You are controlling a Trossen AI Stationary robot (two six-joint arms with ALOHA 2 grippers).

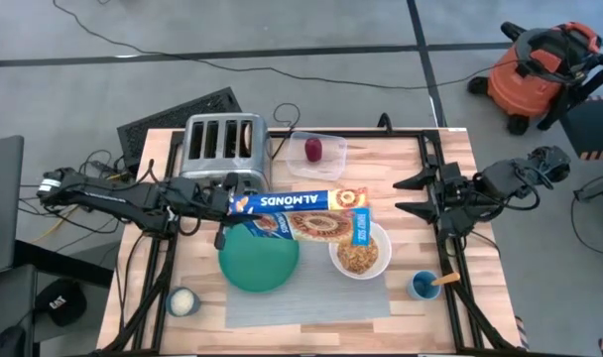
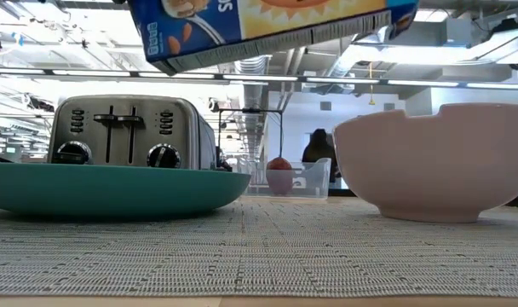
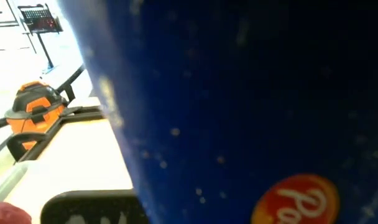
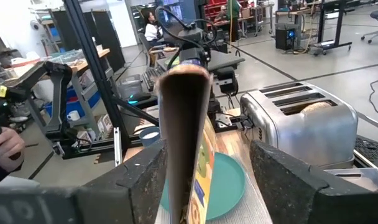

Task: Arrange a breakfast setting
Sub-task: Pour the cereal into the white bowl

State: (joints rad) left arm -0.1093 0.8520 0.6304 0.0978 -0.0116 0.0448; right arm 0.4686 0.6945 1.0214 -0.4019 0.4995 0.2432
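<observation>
My left gripper (image 1: 225,205) is shut on a blue almond cereal box (image 1: 300,201) that lies on its side in the air, its far end over the white bowl (image 1: 360,254), which holds cereal. The teal plate (image 1: 259,260) and the bowl sit on the grey placemat (image 1: 311,300). My right gripper (image 1: 406,195) is open and empty at the table's right, pointing at the box. The tan bread (image 1: 248,136) sticks out of a toaster slot. The dark-red fruit (image 1: 312,150) lies in a clear tub. The wooden spoon (image 1: 443,281) stands in a small blue cup. My left gripper holds the cereal box by its left end (image 1: 238,204), coming level from the table's left side. The box fills most of the left wrist view (image 3: 239,93) and hides most of the fingers. The box hangs clear of the table, lying lengthwise, above the plate and bowl (image 2: 267,26).
The chrome toaster (image 1: 225,151) stands at the far left of the table, behind the plate. A small blue-grey cup (image 1: 182,302) sits near the front left corner. A black frame rail (image 1: 448,248) runs along the table's right side. A person's hand (image 4: 5,149) shows beyond the table.
</observation>
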